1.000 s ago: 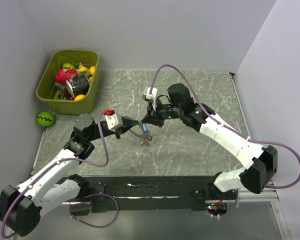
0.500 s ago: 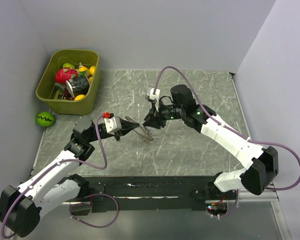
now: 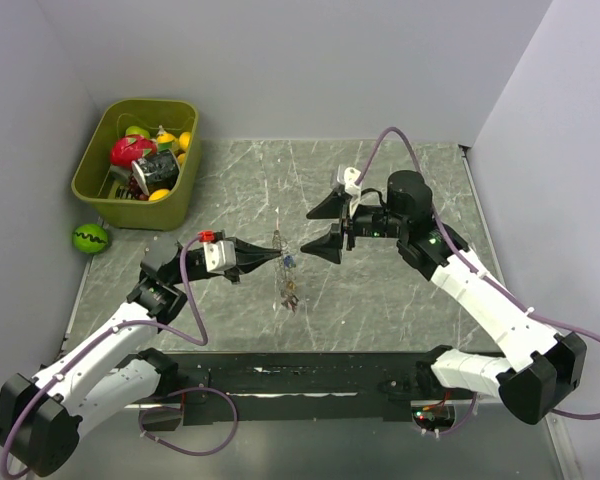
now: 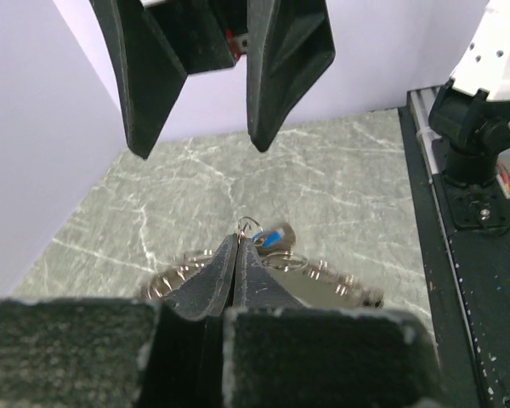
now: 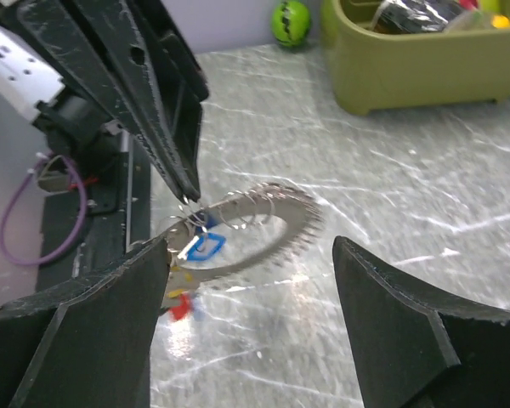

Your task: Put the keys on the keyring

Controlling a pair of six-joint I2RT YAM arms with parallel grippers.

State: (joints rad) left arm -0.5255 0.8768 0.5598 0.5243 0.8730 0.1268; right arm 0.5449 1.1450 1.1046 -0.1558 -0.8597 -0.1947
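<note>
Left gripper (image 3: 270,258) is pinching the keyring (image 5: 268,223), keys (image 4: 272,236) dangling below its tips; right gripper (image 3: 308,231) is gaping wide opposite; threading seems underway, next needing a precise pinch on a key.

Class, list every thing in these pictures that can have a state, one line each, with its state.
left gripper, shut on the keyring
right gripper, open, holding nothing
keyring, hanging from the left gripper
blue-tagged key, dangling at the keyring
green bin, open-topped, full of toys
</note>
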